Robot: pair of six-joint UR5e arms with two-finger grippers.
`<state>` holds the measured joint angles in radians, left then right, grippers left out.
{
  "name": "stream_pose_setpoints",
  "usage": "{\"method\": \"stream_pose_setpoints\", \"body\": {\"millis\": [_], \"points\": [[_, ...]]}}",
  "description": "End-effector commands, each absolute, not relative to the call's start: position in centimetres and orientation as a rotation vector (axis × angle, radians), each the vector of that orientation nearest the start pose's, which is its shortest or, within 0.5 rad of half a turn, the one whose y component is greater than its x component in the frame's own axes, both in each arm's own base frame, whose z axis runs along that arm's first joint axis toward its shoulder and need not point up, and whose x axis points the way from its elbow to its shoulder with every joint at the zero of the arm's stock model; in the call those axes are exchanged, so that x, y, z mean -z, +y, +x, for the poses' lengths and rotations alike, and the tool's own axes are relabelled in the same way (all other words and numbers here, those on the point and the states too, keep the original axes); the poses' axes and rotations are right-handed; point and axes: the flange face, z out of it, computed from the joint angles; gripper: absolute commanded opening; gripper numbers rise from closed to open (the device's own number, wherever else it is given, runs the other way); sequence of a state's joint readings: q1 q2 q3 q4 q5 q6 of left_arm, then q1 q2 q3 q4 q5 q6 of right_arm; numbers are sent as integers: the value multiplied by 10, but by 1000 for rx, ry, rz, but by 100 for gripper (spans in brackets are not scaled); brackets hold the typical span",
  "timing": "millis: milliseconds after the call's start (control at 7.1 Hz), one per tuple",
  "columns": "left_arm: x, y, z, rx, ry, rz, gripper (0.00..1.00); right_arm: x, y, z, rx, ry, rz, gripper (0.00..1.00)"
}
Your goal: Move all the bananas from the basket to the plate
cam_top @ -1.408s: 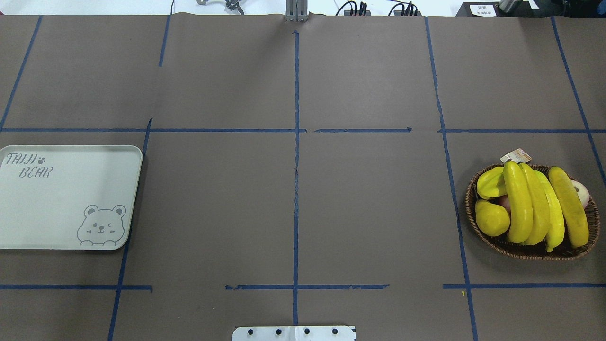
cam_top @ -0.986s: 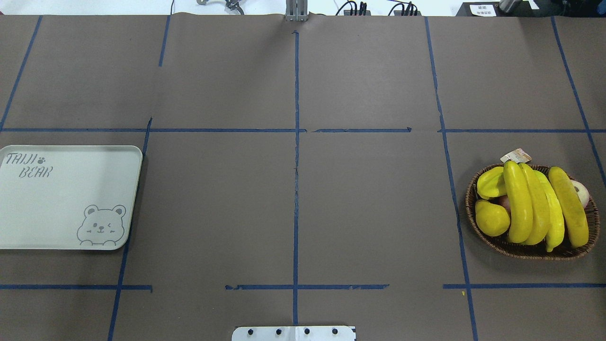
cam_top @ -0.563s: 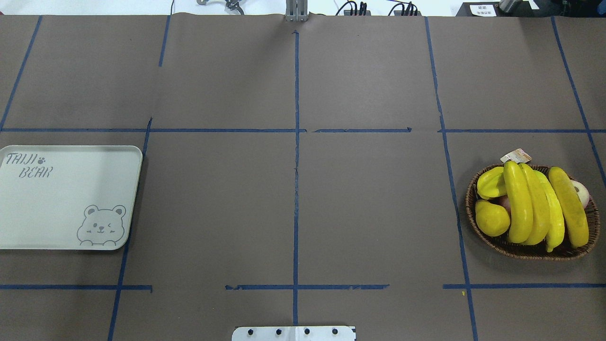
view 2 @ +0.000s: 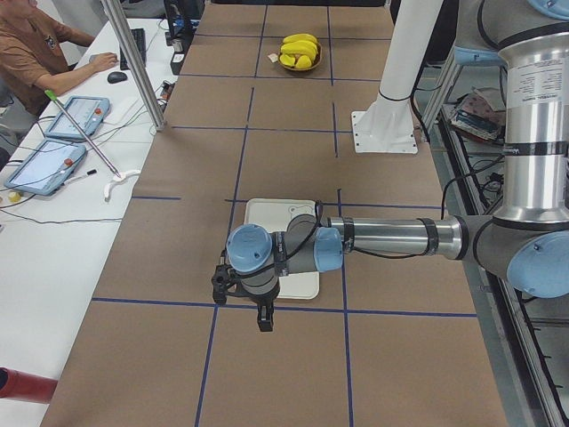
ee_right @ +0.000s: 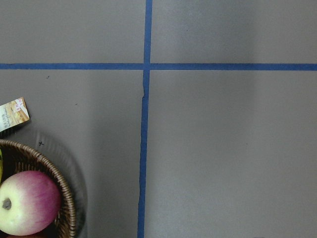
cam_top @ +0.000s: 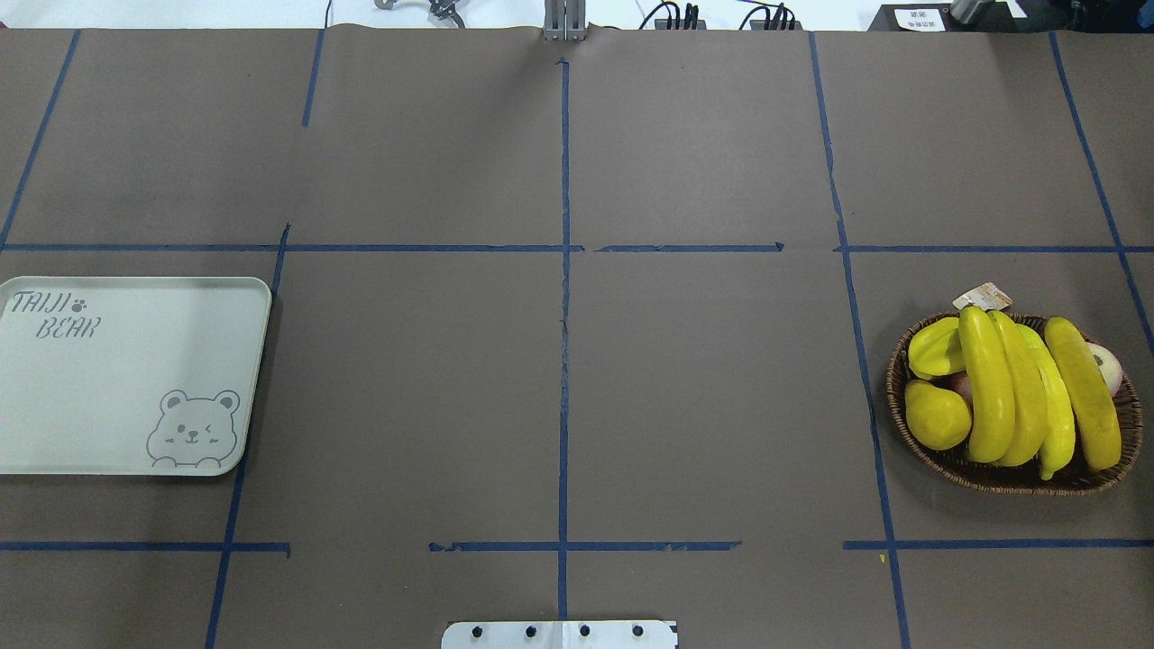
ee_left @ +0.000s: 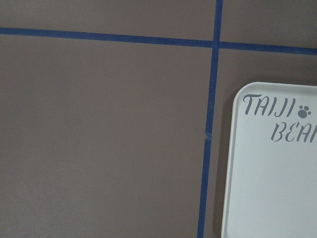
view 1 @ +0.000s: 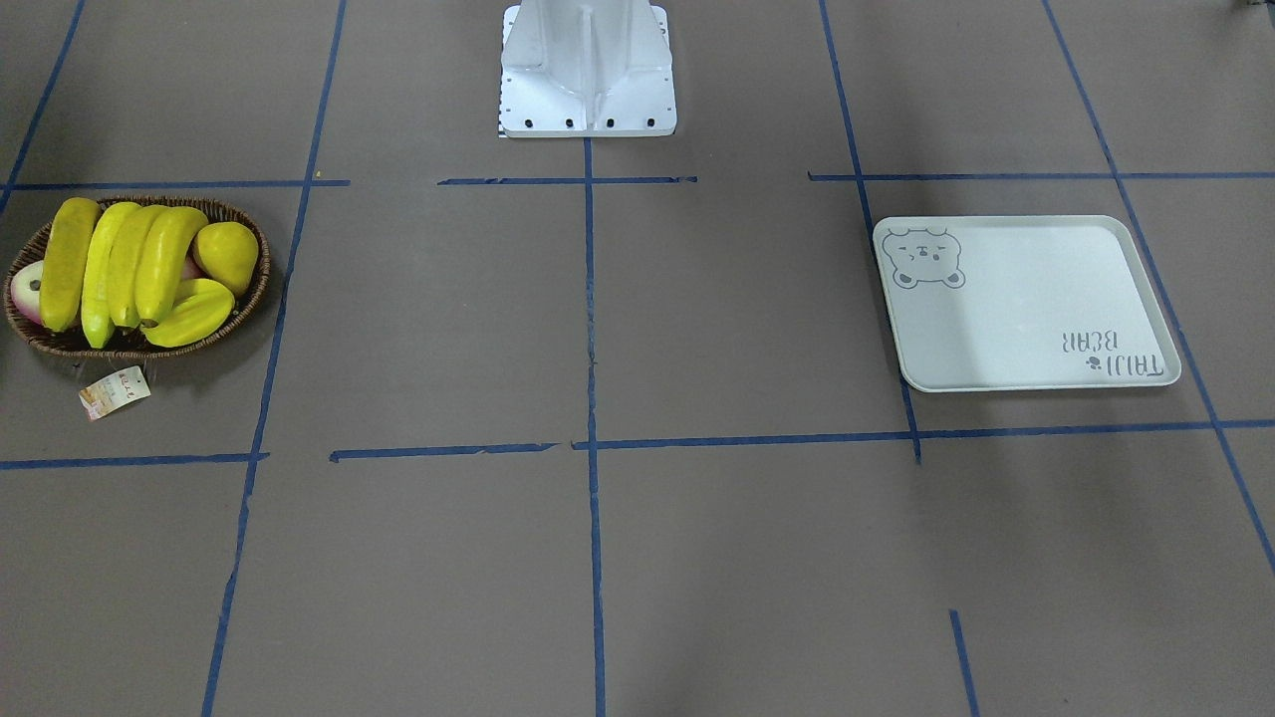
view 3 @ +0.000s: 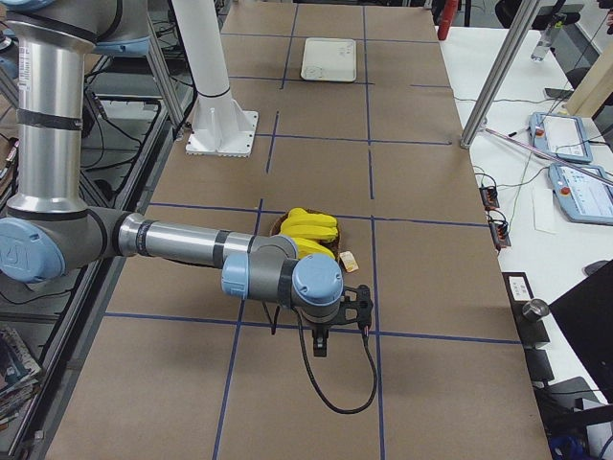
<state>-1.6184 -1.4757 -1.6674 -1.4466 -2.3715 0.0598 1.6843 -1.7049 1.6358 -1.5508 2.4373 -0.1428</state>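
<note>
- Bananas (cam_top: 1019,388): all four lie side by side in the basket (cam_top: 992,476), at the right end of the table (cam_top: 559,406). Their long axes run from the robot's side to the far side, across the oval.
- Sharing the basket: a starfruit (cam_top: 933,347) and a pear (cam_top: 938,415) on the inner side, and an apple (cam_top: 1107,365) at the outer rim.
- Right gripper (view 3: 322,343): hangs just past the basket's outer end. Its wrist view catches rim, apple, a paper tag and a sliver of yellow fruit. I cannot tell whether the jaws are wide or narrow.
- The bananas therefore lie inward of it, toward the table's middle. The right arm is far the nearer, and a grasp looks best taken across a banana's width.
- Plate (cam_top: 126,379): bare, at the left end, well apart from the basket.
- Left gripper (view 2: 264,320): hangs by the plate's outer edge; I cannot tell its opening either.
</note>
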Motion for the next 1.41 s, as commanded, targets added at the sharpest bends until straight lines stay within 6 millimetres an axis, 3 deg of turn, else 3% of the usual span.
{"method": "stream_pose_setpoints", "body": {"millis": [0, 282, 563, 704, 845, 986, 1267], "points": [[-666, -439, -83, 38, 805, -73, 100, -669, -428, 107, 17, -864, 88, 100], [-664, -439, -83, 37, 808, -69, 100, -617, -437, 97, 77, -850, 165, 100], [-662, -440, -83, 36, 807, -64, 100, -596, -444, 62, 172, -858, 183, 100], [-659, -441, -83, 34, 807, -58, 100, -565, -441, 36, 222, -862, 218, 100], [-657, -442, -83, 32, 807, -50, 100, -513, -440, -7, 151, -885, 184, 100], [-656, -442, -83, 30, 806, -43, 100, -482, -437, -43, 91, -919, 152, 100], [-656, -442, -83, 30, 808, -43, 100, -461, -429, -111, -91, -909, 145, 100]]}}
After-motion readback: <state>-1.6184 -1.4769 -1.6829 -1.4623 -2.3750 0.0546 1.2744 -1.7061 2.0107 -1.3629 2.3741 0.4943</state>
